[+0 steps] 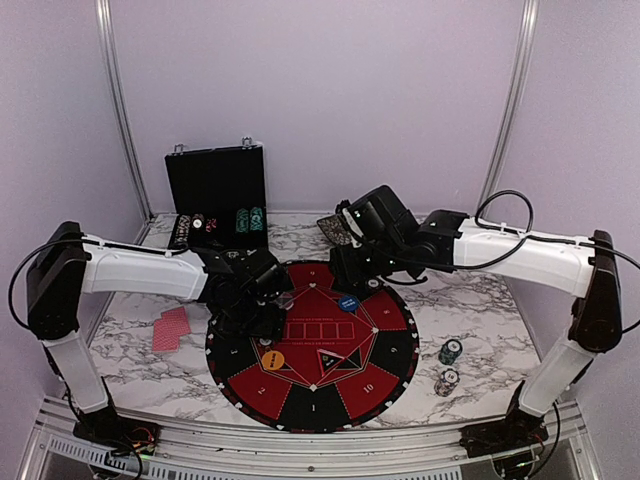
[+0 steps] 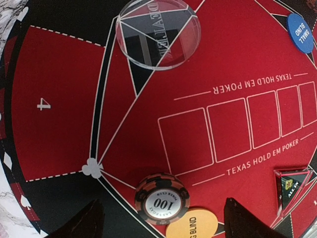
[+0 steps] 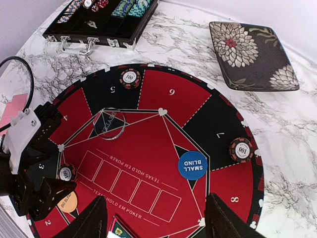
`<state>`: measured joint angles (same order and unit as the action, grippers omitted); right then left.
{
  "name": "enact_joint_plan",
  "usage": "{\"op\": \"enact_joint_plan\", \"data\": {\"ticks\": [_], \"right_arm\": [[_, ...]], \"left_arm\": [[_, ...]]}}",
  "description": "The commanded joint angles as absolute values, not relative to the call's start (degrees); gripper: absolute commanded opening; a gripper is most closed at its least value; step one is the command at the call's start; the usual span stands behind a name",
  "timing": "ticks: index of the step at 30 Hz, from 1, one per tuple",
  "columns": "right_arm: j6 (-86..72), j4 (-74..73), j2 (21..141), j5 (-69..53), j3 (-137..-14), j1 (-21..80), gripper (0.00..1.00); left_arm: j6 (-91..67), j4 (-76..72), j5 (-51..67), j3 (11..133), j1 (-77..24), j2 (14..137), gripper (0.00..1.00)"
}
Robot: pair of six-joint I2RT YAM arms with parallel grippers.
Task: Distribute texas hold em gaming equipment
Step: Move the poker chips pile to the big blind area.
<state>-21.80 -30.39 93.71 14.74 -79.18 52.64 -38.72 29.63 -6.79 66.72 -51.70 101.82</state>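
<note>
Straddling a 100 chip (image 2: pixel 162 198) on the mat (image 2: pixel 59 124), the left end effector (image 2: pixel 162 202) is spread, seemingly serving one chip per numbered seat; the right end effector (image 3: pixel 156 197) hangs spread, empty.

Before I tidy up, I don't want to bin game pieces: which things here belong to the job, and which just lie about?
Job: round mat, poker chips on the mat, chip stacks beside it, red-backed cards, clear dealer disc, blue small-blind button, orange big-blind button.
Lying about: floral plate, black case.
</note>
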Motion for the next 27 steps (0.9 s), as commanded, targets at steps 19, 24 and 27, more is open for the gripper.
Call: {"op": "enact_joint_plan", "data": {"ticks": [19, 24, 27], "right_arm": [[-22.34, -28.30, 89.75, 16.96, -76.93, 52.56, 0.65], [-22.49, -28.39, 89.76, 17.13, -76.75, 52.56, 0.65], [-22.48, -28.39, 89.70, 17.23, -76.57, 52.51, 0.65]], "left_arm": [[-40.35, 32.71, -10.29, 71.22, -54.30, 110.01, 0.64], [-40.42, 32.89, -10.65, 70.21, -54.75, 109.82, 0.58], [-40.77, 32.92, -10.96, 69.15, -54.76, 109.37, 0.54]]}}
